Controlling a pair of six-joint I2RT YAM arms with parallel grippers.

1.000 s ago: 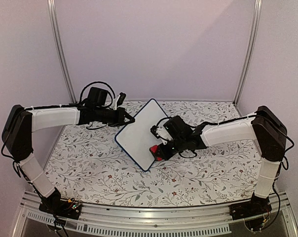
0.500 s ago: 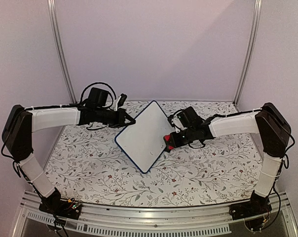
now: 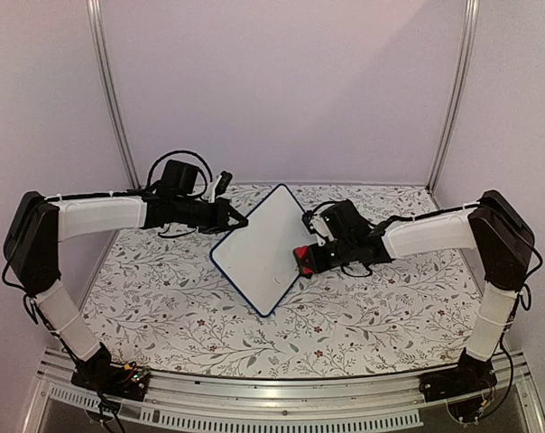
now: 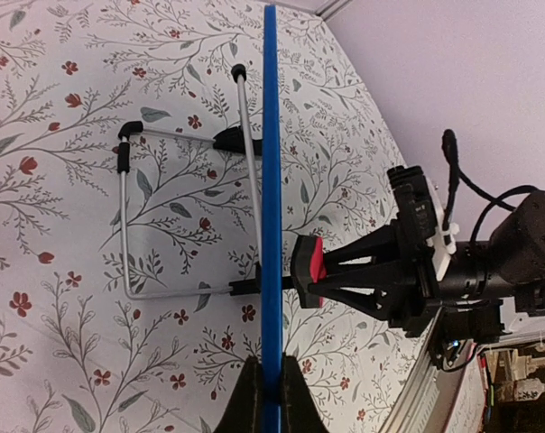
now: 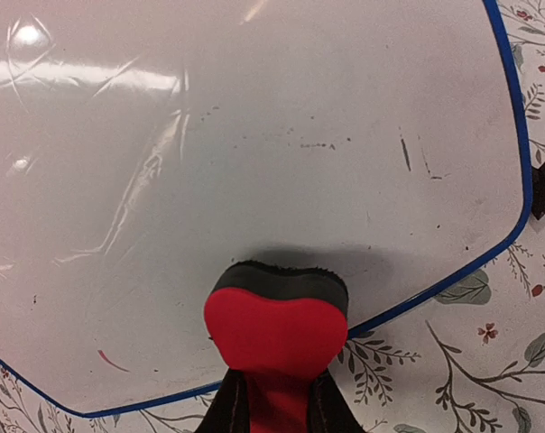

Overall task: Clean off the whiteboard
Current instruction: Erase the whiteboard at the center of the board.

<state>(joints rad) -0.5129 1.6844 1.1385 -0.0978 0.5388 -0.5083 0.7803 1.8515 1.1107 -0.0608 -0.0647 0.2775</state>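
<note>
1. Board (image 3: 259, 253) position: it stands mid-worktop, propped on a wire stand (image 4: 128, 225) and turned so that one corner points away from you in the top view. Its face is towards the right arm.

2. Left tool (image 4: 271, 401): pressed together on the board's thin blue rim, pinching it edge-on. That narrow pinch, along with the stand, is what braces the board.

3. Right tool (image 5: 272, 401): clamped on the red eraser (image 5: 277, 320). The eraser's dark felt sits at the board's face, just inside the lower right rim. You cannot tell for certain from these views whether the felt presses on the face or only hovers against it.

4. Risks, as I judge them:
   - The eraser is so close to the rim that a stroke outward would probably run off the edge and drag felt across the flowered worktop (image 3: 164, 298).
   - Pushing hard on the face could twist the board in the left tool's pinch, or fold it back on the stand, since the rim gives little to hold.
   - Faint leftovers could be missed: dark flecks mid-face (image 5: 318, 144), two short strokes nearer the right rim (image 5: 405, 153), and a small red streak low on the left (image 5: 110, 361). They are well apart, so one pass is unlikely to catch all of them.
   - Glare on the upper face may hide further marks.

5. Writing and labels: nothing can be read. The flecks form no letters, and no brand shows on the board, eraser or either arm.
</note>
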